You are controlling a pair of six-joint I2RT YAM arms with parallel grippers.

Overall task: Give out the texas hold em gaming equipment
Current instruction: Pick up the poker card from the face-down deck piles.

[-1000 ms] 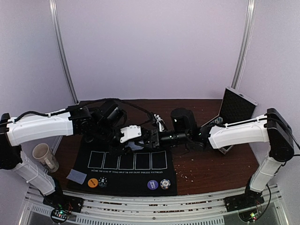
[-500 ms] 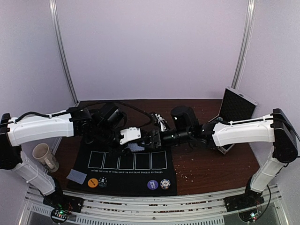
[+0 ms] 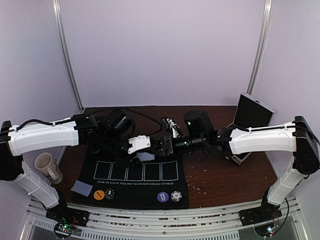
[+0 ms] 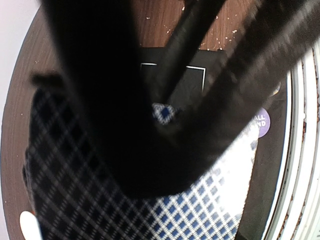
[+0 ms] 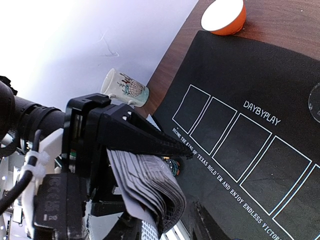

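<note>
Two arms meet above the far half of a black felt mat (image 3: 135, 198) printed with five white card outlines, spread on the brown wooden worktop (image 3: 225, 175). The left claw (image 3: 141, 151) is clamped on a thick deck of playing cards with blue-and-white chequered backs (image 5: 150, 187). From the right wrist the stack shows bent and fanned between its black fingers, held up over the mat. The right claw (image 3: 161, 148) is nosed right up against that deck, but whether it pinches a card or stands apart I cannot tell.

Four round poker chips sit along the mat's near edge: an orange chip (image 3: 99, 195) just beside a black-and-white chip (image 3: 109, 194), and further right a purple chip (image 3: 162, 197) beside a second black-and-white chip (image 3: 175, 196). One single grey-blue card (image 3: 81, 188) lies at the mat's near left corner, near a beige mug (image 3: 47, 167). A red-and-white bowl (image 5: 223, 15) rests on the wood just off the mat's far corner.
</note>
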